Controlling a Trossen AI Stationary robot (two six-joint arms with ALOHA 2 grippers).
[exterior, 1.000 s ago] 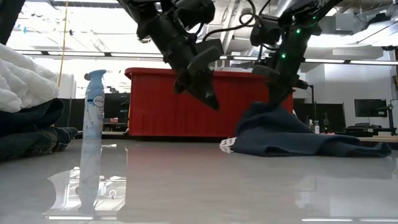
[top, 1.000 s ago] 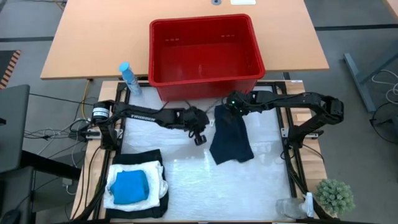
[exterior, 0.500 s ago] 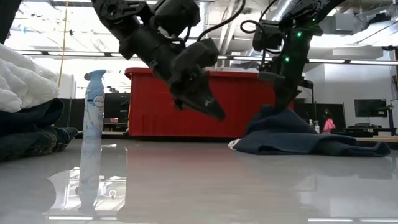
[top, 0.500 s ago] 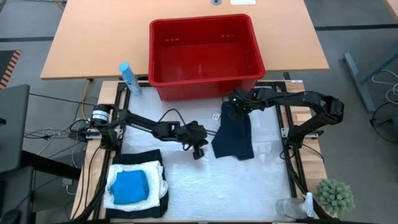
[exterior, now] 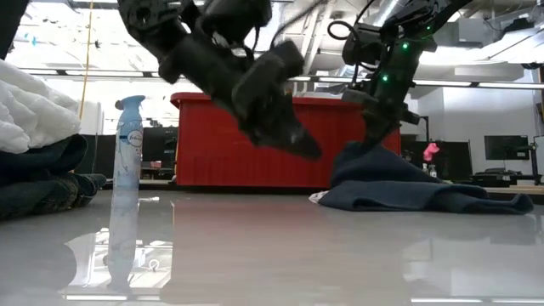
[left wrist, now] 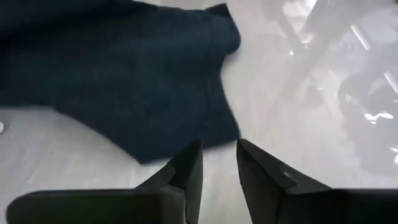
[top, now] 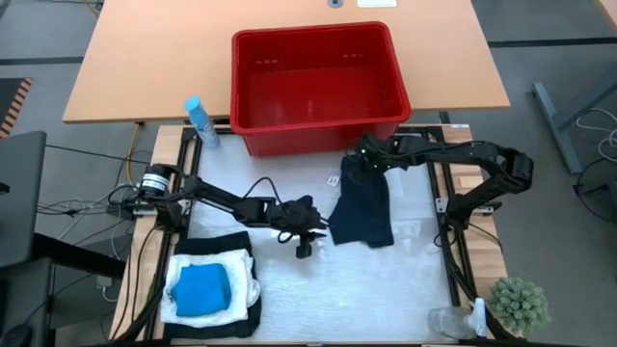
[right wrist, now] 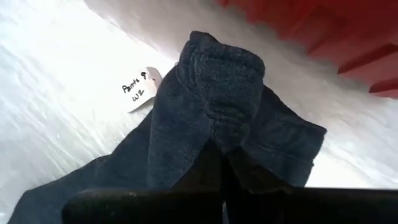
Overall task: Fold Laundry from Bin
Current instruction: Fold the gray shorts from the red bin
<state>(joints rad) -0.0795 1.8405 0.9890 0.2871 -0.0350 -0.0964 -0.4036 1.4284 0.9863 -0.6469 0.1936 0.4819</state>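
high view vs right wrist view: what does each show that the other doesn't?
Only the high view: the folded stack with a blue item on top, the spray bottle, and the left gripper beside the dark garment's lower corner. Only the right wrist view: handwriting on the white tag. Both: that garment on the table, with the right gripper pinching its upper edge, by the bin.

Dark garment [top: 362,212] crumpled before empty red bin [top: 318,82], folded pile [top: 210,287] apart
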